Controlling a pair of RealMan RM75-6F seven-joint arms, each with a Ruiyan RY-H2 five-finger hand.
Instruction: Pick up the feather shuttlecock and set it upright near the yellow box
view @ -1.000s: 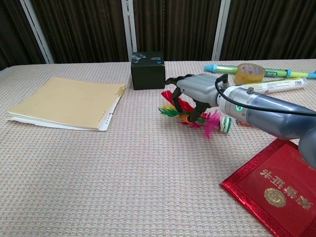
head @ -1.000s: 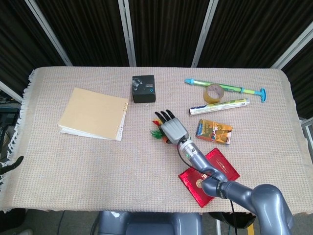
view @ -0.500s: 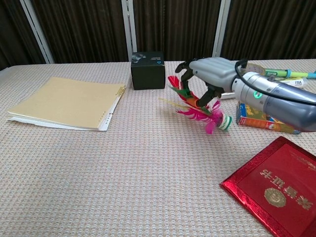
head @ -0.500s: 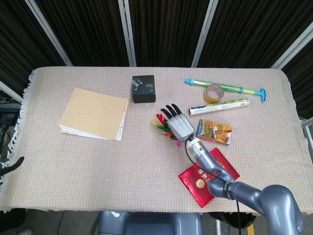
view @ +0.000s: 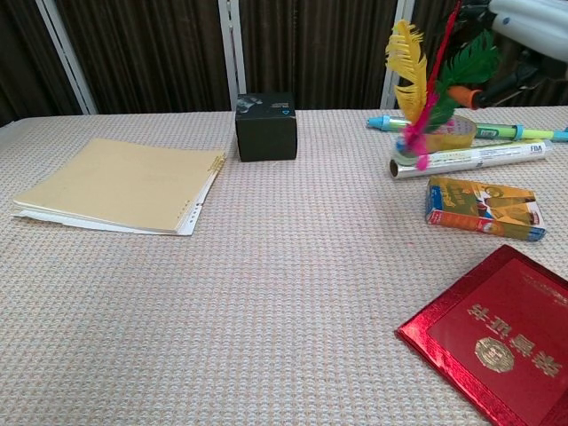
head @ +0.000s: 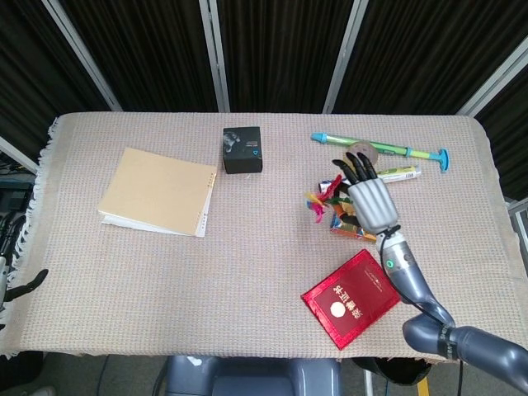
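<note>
Feather shuttlecock [view: 432,82] is held aloft in the right hand [head: 370,202], grasped above the yellow box [view: 484,207], not yet set down upright.

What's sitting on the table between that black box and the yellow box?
Nothing: between the black box and the yellow box the chest view shows only bare woven tablecloth.

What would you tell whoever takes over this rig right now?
Right hand: holds the multicoloured feather shuttlecock in the air, feathers fanned to the left, above the yellow rectangular box.
Left hand: off the table's left edge, holds nothing, fingers apart.
Done: shuttlecock picked up.
Left: lower it, stand it upright on the woven tablecloth near the yellow box, let go.
</note>
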